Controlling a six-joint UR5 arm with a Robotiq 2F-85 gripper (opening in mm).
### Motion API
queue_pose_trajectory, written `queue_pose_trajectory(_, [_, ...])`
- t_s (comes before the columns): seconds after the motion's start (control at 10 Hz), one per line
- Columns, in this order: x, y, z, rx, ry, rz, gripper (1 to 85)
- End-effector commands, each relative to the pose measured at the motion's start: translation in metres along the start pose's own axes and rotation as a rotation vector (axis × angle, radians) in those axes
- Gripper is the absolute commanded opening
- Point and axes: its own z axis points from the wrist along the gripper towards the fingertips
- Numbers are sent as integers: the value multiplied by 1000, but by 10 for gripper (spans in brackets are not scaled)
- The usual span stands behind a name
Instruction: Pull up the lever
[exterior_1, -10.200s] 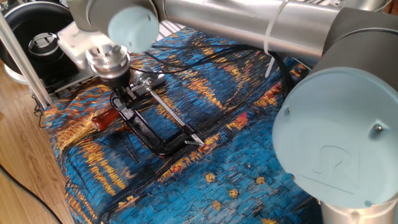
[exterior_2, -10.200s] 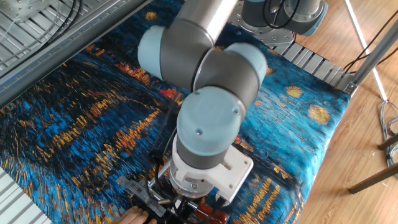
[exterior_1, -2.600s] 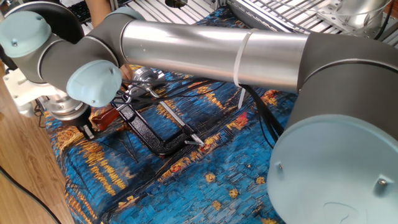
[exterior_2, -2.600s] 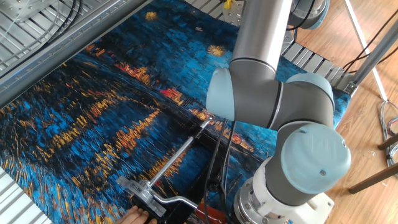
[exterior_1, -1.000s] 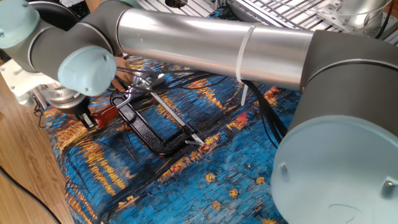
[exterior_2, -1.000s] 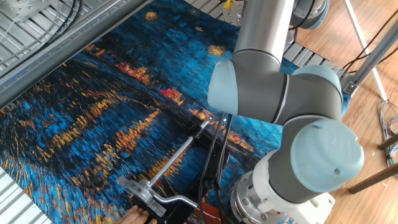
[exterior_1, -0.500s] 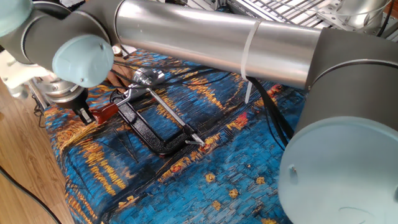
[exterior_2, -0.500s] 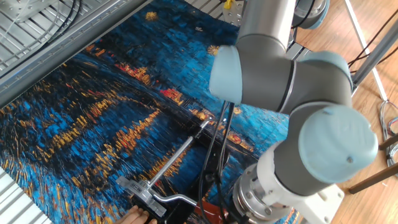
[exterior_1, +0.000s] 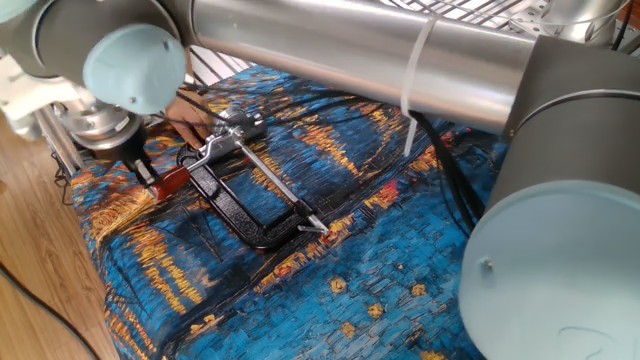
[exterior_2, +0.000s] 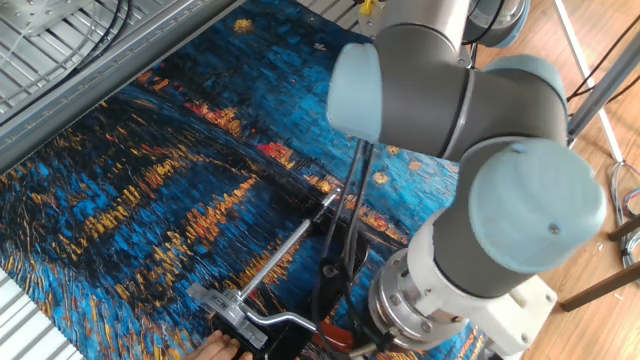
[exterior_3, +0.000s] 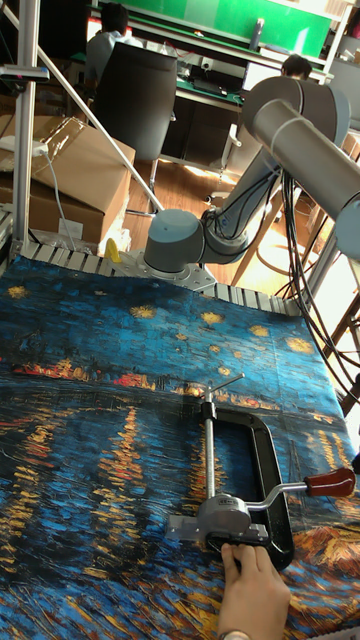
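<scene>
**Here: gripper at the lever's sleeve**

The clamp (exterior_3: 262, 470) lies on the painted cloth (exterior_1: 380, 270), a hand (exterior_3: 255, 590) steadying its head. Its lever (exterior_3: 305, 486) juts sideways; the gripper (exterior_1: 148, 177) is just off the sleeve's end. Lift smoothly, arcing about the clamp's head.

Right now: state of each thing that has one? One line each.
lever: lying low beside the clamp, red-orange sleeve end outward, not yet raised
gripper: fingertips at the lever's sleeve end; open or shut cannot be told
clamp frame: flat on the cloth
silver rod: lying flat through the clamp head
hand: pressing on the clamp head
patterned cloth: spread flat
</scene>
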Motion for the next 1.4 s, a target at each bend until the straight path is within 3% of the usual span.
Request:
queue_pose_trajectory(0.0, [-21, 19, 4, -27, -54, 69, 157])
queue_pose_trajectory(0.2, [-21, 16, 5, -10, -43, 67, 150])
queue_pose_trajectory(0.6, [-23, -8, 37, 57, -31, -2, 180])
queue_pose_trajectory(0.7, [-12, -14, 41, 81, 12, -34, 180])
queue_pose_trajectory(0.8, [-4, -16, 43, 89, 46, -47, 180])
queue_pose_trajectory(1.0, [-3, -9, 53, 82, 59, -20, 180])
queue_pose_trajectory(1.3, [1, -11, 60, 102, 76, -9, 177])
